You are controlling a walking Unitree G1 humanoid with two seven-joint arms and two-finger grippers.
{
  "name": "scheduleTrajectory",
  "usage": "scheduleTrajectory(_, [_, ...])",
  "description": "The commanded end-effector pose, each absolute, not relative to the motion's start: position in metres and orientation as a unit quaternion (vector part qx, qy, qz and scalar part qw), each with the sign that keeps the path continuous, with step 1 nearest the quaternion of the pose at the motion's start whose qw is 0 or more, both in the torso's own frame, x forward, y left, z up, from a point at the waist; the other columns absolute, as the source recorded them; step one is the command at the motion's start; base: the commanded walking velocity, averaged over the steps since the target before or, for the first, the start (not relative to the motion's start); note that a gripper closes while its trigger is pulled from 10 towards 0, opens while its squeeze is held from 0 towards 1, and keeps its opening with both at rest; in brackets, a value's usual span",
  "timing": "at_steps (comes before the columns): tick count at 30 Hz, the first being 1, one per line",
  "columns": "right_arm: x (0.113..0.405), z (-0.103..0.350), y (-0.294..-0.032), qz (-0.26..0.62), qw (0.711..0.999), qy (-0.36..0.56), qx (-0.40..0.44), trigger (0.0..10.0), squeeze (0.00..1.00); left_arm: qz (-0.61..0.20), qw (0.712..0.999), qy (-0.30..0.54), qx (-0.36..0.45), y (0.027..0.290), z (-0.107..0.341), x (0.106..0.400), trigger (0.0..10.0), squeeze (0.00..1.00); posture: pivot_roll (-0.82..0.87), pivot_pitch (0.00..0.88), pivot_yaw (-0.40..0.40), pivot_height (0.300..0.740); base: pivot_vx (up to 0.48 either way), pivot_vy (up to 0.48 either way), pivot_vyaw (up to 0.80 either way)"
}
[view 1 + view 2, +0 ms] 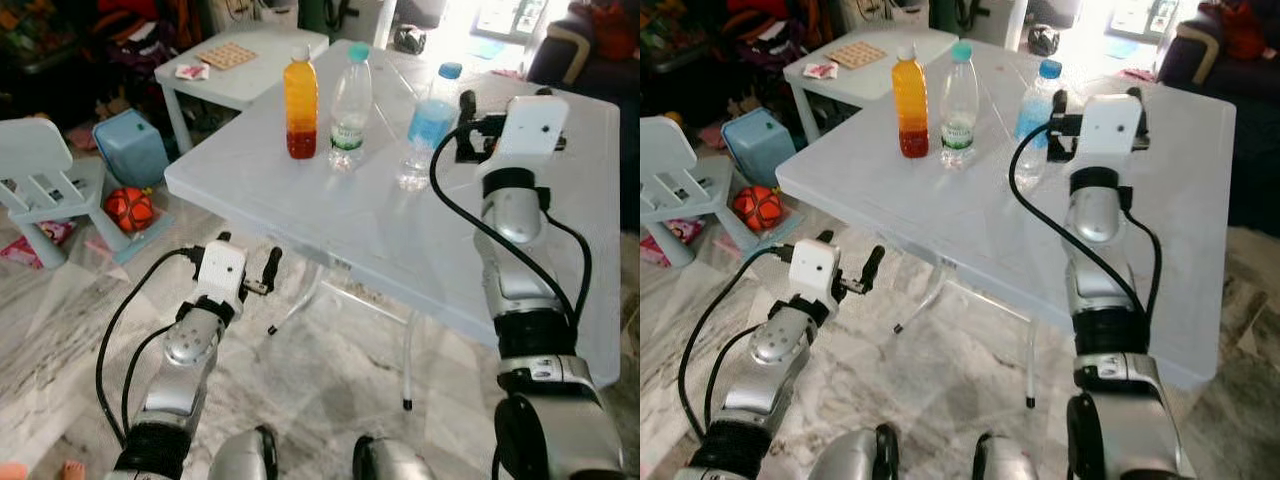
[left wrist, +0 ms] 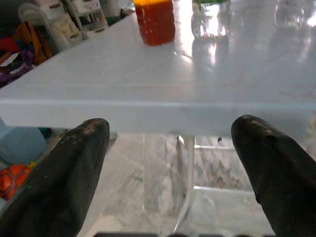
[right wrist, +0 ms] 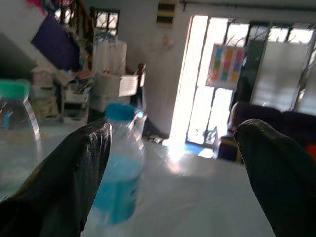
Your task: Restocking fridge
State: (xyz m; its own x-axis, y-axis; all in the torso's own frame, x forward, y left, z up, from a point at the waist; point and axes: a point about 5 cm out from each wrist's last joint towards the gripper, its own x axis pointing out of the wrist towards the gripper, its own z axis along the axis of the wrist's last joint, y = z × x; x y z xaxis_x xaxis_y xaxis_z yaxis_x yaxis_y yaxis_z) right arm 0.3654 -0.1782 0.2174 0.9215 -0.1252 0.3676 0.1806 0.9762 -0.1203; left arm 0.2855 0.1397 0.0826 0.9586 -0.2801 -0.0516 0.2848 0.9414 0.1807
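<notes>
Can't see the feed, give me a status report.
Right gripper open beside blue-label bottle. Left gripper open, just off near table edge. Nothing between.

Three capped bottles stand upright in a row on the white folding table (image 1: 300, 215), toward its far edge. At ten o'clock on the tabletop is the juice bottle (image 1: 300, 105), with a white cap and orange liquid darkening to red at the base; just beside it, at eleven o'clock, stands the clear water bottle (image 1: 351, 108) with a teal cap and green label. Near these, at one o'clock, stands the blue-labelled bottle (image 1: 429, 128), clear with a blue cap.
</notes>
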Motion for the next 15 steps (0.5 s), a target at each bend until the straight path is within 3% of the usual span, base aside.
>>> scheduleTrajectory(1, [0.371, 0.225, -0.175, -0.075, 0.976, -0.193, -0.072, 10.0, 1.0, -0.148, 0.984, 0.01, 0.097, 0.141, 0.085, 0.283, 10.0, 0.0, 0.08, 0.119, 0.028, 0.74, 0.0, 0.0, 0.0])
scheduleTrajectory(2, [0.371, 0.225, -0.175, -0.075, 0.976, -0.193, -0.072, 10.0, 1.0, -0.148, 0.984, 0.01, 0.097, 0.141, 0.085, 0.283, 10.0, 0.0, 0.08, 0.119, 0.028, 0.74, 0.0, 0.0, 0.0])
scheduleTrajectory(3, [0.374, 0.228, -0.177, -0.08, 0.975, -0.196, -0.069, 10.0, 0.9, -0.152, 0.983, 0.011, 0.102, 0.141, 0.086, 0.282, 10.0, 0.0, 0.08, 0.124, 0.032, 0.74, 0.0, 0.0, 0.0])
scheduleTrajectory(9, [0.369, 0.228, -0.179, -0.078, 0.972, -0.209, -0.068, 10.0, 0.83, -0.157, 0.983, 0.006, 0.099, 0.142, 0.09, 0.278, 10.0, 0.0, 0.08, 0.118, 0.028, 0.74, 0.0, 0.0, 0.0])
scheduleTrajectory(10, [0.359, 0.221, -0.18, -0.077, 0.973, -0.206, -0.069, 10.0, 0.62, -0.151, 0.984, 0.003, 0.097, 0.146, 0.091, 0.276, 10.0, 0.0, 0.07, 0.113, 0.026, 0.74, 0.0, 0.0, 0.0])
scheduleTrajectory(12, [0.355, 0.217, -0.18, -0.077, 0.973, -0.204, -0.069, 10.0, 0.62, -0.148, 0.984, 0.002, 0.095, 0.147, 0.092, 0.275, 10.0, 0.0, 0.07, 0.112, 0.025, 0.74, 0.0, 0.0, 0.0])
scheduleTrajectory(13, [0.339, 0.203, -0.179, -0.074, 0.975, -0.195, -0.076, 10.0, 0.33, -0.138, 0.986, 0.001, 0.094, 0.152, 0.092, 0.271, 10.0, 0.0, 0.06, 0.108, 0.025, 0.74, 0.274, 0.0, 0.0])
scheduleTrajectory(15, [0.33, 0.195, -0.179, -0.072, 0.976, -0.188, -0.08, 10.0, 0.29, -0.132, 0.987, 0.0, 0.094, 0.155, 0.093, 0.27, 10.0, 0.0, 0.06, 0.108, 0.025, 0.74, 0.277, 0.0, 0.0])
